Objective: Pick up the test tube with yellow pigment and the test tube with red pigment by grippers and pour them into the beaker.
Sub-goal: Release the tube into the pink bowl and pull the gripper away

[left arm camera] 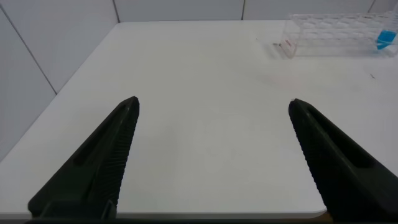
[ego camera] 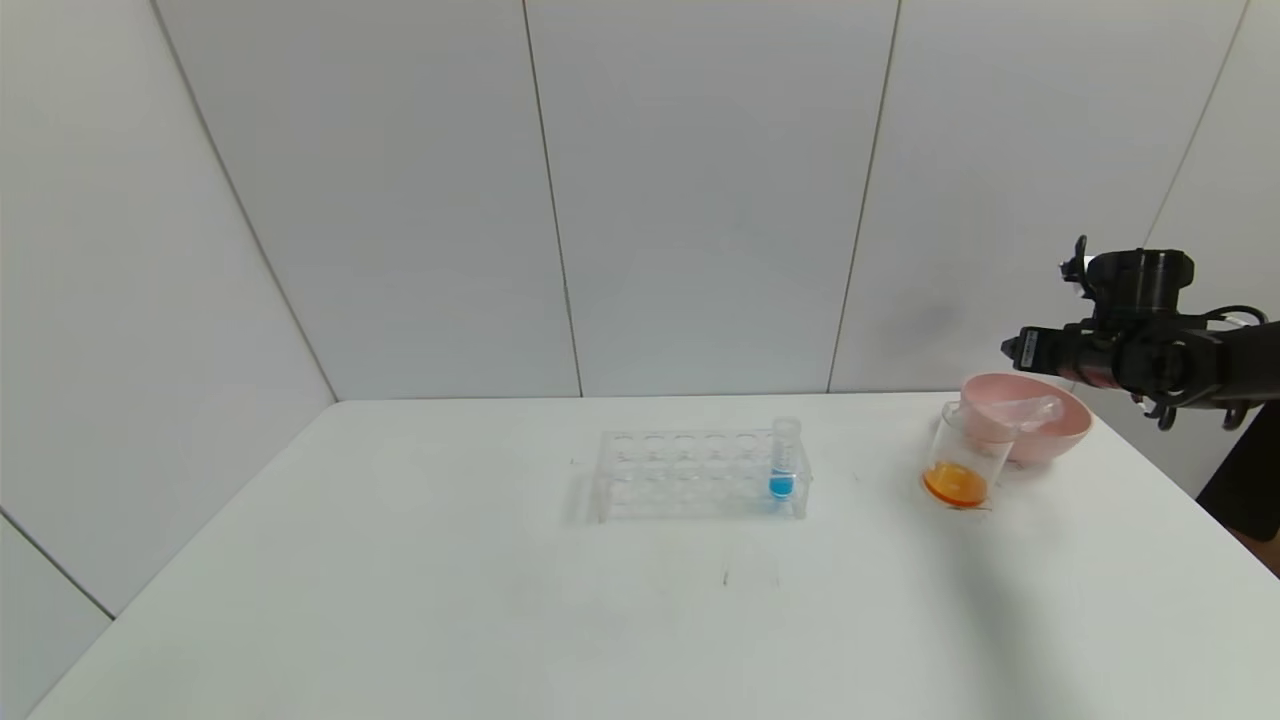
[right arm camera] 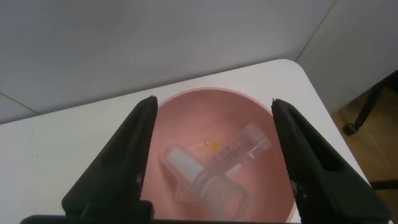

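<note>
My right gripper (ego camera: 1008,347) hangs open above the pink bowl (ego camera: 1055,440), and nothing is between its fingers (right arm camera: 214,101). Two clear test tubes lie crossed inside the bowl (right arm camera: 205,102), one (right arm camera: 245,146) resting over the other (right arm camera: 181,163). Neither shows pigment, so I cannot tell which was yellow and which red. A few yellow drops (right arm camera: 214,145) sit on the bowl's floor. The beaker (ego camera: 968,450) stands just in front of the bowl with orange liquid at its bottom. My left gripper (left arm camera: 213,102) is open over bare table, out of the head view.
A clear tube rack (ego camera: 690,470) stands mid-table holding one blue-tipped tube (ego camera: 783,462); the left wrist view shows the rack (left arm camera: 336,31) far off. The table's right edge runs close beside the bowl. White wall panels stand behind the table.
</note>
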Robot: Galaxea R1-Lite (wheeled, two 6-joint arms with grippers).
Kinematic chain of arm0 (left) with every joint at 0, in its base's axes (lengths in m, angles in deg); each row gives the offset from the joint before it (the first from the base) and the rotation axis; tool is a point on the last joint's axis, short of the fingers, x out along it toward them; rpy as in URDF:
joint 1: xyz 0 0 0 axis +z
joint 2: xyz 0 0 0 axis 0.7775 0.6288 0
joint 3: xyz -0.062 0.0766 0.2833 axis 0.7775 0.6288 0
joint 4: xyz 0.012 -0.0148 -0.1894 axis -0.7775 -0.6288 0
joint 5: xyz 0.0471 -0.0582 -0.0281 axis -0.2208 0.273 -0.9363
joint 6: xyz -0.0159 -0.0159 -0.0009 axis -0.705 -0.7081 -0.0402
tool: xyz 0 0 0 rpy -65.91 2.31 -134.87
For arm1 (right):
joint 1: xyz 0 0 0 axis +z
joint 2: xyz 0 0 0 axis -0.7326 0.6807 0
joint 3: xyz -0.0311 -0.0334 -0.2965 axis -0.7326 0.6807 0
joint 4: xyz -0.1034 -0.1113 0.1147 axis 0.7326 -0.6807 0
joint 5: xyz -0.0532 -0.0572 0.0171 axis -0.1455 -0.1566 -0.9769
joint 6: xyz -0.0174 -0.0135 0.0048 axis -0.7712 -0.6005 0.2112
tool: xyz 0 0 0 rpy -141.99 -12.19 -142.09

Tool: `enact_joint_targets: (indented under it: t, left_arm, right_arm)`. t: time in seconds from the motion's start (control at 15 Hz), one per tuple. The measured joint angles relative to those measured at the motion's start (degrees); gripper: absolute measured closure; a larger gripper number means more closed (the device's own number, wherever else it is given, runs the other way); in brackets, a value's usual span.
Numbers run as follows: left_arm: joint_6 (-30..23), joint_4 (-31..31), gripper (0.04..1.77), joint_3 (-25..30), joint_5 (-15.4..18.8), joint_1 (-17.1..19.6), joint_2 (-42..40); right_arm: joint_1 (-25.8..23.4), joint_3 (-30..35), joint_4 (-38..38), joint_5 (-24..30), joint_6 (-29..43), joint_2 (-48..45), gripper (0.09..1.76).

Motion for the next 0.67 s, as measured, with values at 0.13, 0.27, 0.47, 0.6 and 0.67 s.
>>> enact_joint_targets:
  t: [0.13,0.27,0.47,0.6,0.67]
  left_arm:
    - [0.00,0.02,0.09,0.00,0.00,0.00,0.00]
    - [0.02,0.02,0.09,0.00,0.00,0.00,0.00]
    - [0.00,0.00,0.09,0.00,-0.02,0.00,0.00]
    - [0.00,0.02,0.09,0.00,0.00,0.00,0.00]
    - [0.00,0.02,0.09,0.00,0.00,0.00,0.00]
  right_arm:
    - [1.19,0.30,-0.60,-0.05,0.68,-1.27,0.44]
    - [4.13,1.04,-0.76,-0.18,1.85,-3.02,0.37]
    - [9.64,5.89,-0.76,-0.84,2.66,-7.63,0.30]
    - [13.75,10.83,-0.49,-2.07,3.17,-12.09,0.26]
    - [15.54,13.17,-0.33,-2.30,3.34,-14.47,0.25]
